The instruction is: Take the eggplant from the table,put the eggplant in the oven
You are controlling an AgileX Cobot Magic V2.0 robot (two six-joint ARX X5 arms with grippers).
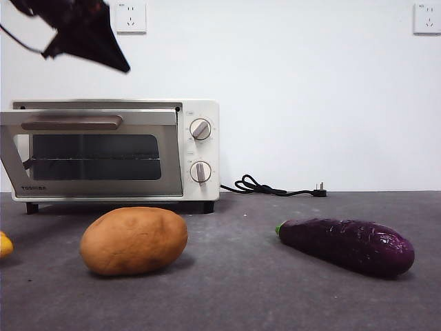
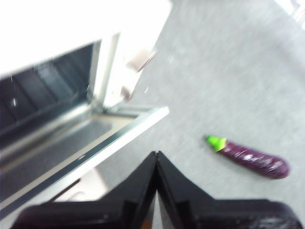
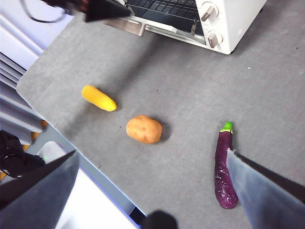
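The eggplant [image 1: 348,244] lies on the table [image 1: 241,296] at the front right, its green stem pointing toward the oven [image 1: 200,148]. It also shows in the left wrist view, eggplant [image 2: 250,158], and in the right wrist view, eggplant [image 3: 224,172]. The cream oven stands at the back left with its glass door [image 1: 96,155] partly swung down. My left gripper [image 1: 122,65] hangs shut and holding nothing above the oven door; its jaws meet at a point [image 2: 156,155]. My right gripper [image 3: 152,152] is open, high over the table, with the eggplant below beside one jaw.
A brown potato [image 1: 134,241] sits front left, in front of the oven. A yellow corn cob [image 3: 98,98] lies further left, only its tip showing in the front view. The oven's black power cord [image 1: 275,187] trails along the back wall.
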